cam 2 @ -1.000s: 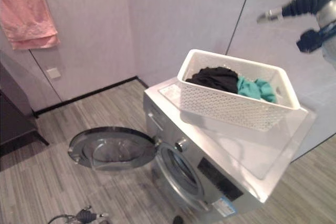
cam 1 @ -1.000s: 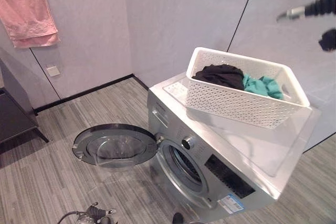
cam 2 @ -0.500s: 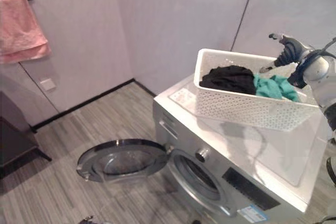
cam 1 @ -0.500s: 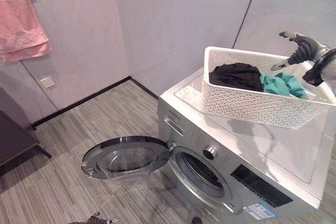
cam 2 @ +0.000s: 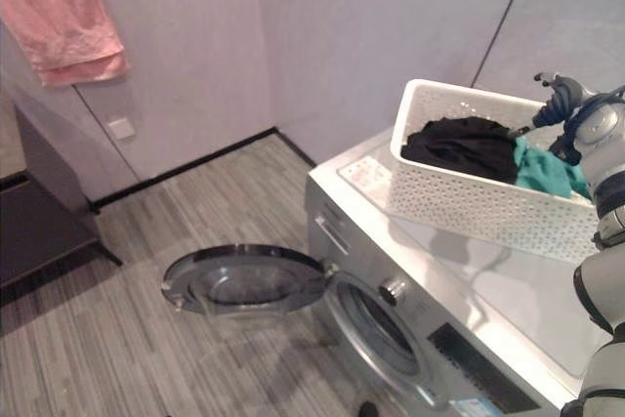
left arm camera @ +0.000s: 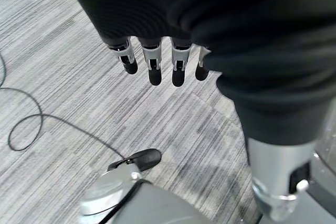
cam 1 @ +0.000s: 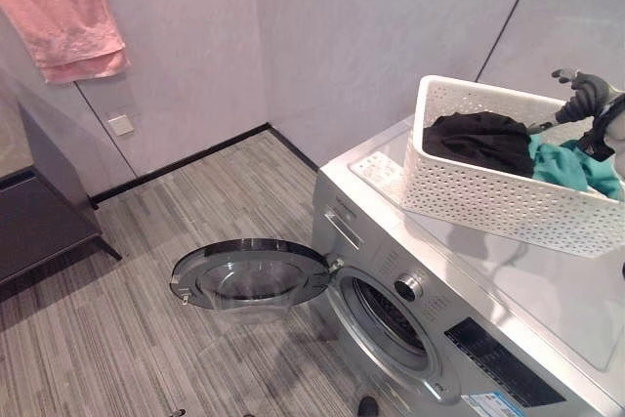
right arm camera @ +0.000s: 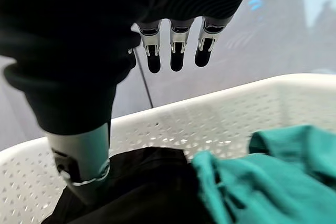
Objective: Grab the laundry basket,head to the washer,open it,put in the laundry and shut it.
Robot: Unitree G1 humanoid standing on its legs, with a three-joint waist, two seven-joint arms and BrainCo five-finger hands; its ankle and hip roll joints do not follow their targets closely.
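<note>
Sitting on the flat top of the silver front-loading washing machine (cam 1: 547,290): a white perforated plastic laundry basket (cam 1: 488,192), holding a crumpled black garment (cam 1: 479,141) and, just beside it, a teal garment (cam 1: 576,165). Hovering above the basket's far rim, over the clothes and touching nothing: the right hand (cam 2: 559,97), fingers (right arm camera: 170,56) relaxed and spread, gripping nothing. Hanging low over the grey striped floor (left arm camera: 63,77), well apart from the basket: the left hand (left arm camera: 157,40), fingers (left arm camera: 153,69) loose and nearly straight, empty. Standing swung wide open toward the floor: the washer's round glass-and-chrome door (cam 1: 252,275), baring the dark drum opening (cam 1: 391,314). Hanging from a dark hook high on the pale wall: a pink towel (cam 1: 66,15). Showing at the left edge, near the wall: a dark low cabinet (cam 1: 39,222).
</note>
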